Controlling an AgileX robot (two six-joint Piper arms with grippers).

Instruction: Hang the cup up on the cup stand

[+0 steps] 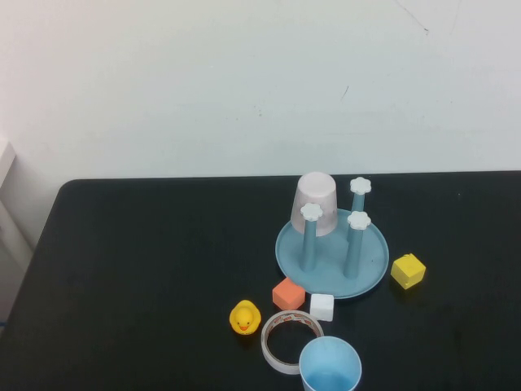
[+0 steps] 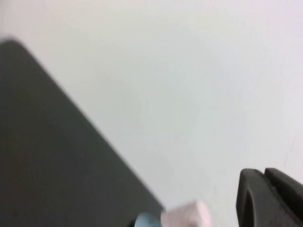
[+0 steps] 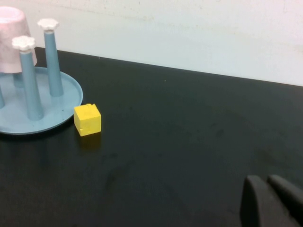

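The light blue cup [image 1: 330, 366] stands mouth up at the table's front edge, right of centre. Behind it sits the teal cup stand [image 1: 330, 278] with upright pegs topped by white flower knobs. A pale pink cup [image 1: 316, 202] hangs upside down over one rear peg. Neither arm shows in the high view. In the left wrist view, my left gripper [image 2: 264, 174] is shut and empty, facing the white wall, with the pink cup [image 2: 187, 215] blurred below. My right gripper [image 3: 266, 179] is shut and empty, high over bare table, well to the right of the stand [image 3: 19, 124].
An orange cube [image 1: 288, 293], a white cube [image 1: 321, 306], a yellow duck [image 1: 244, 317] and a tape roll [image 1: 289, 338] lie between the stand and the blue cup. A yellow cube [image 1: 408, 270] sits just right of the stand. The table's left half is bare.
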